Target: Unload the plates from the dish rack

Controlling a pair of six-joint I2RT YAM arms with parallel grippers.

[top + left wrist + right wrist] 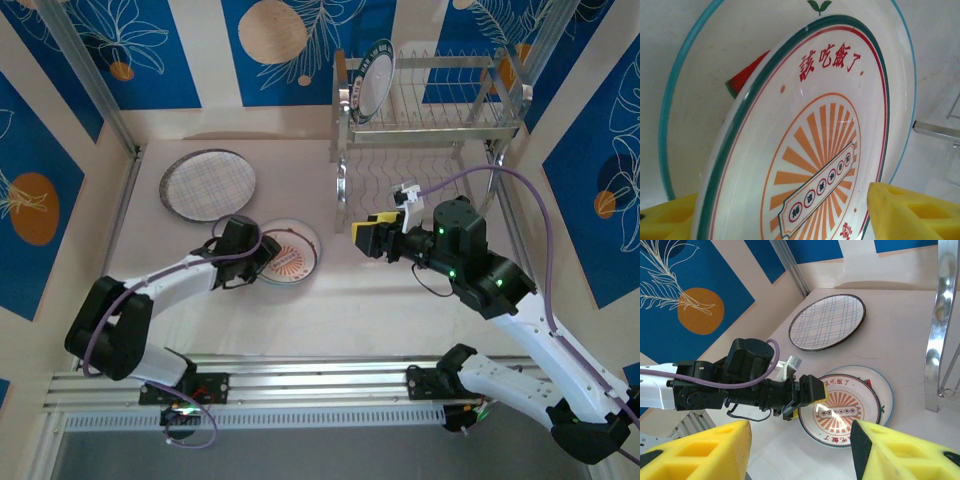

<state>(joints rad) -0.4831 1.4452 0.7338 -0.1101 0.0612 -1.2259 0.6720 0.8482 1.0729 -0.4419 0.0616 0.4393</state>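
A small dark-rimmed plate with red lettering (pixel 293 258) (pixel 815 150) (pixel 846 411) lies tilted on a larger teal-rimmed plate (pixel 695 95) (pixel 886 390) on the table. My left gripper (pixel 266 256) (pixel 790 222) (pixel 810 399) is at that plate's left edge, open, its yellow fingers (pixel 907 210) on either side of the rim. A grid-lined plate (pixel 207 184) (pixel 827 322) lies flat further back left. The dish rack (pixel 440 100) stands at the back right with one dark-rimmed plate (pixel 372 82) upright at its left end. My right gripper (pixel 362 237) (pixel 800 442) hovers open and empty in front of the rack.
The rack's shiny leg (pixel 939 325) stands just right of the stacked plates. Blue patterned walls (pixel 60 60) and a metal frame post (pixel 85 75) close in the table on three sides. The aluminium rail (pixel 320 385) runs along the near edge.
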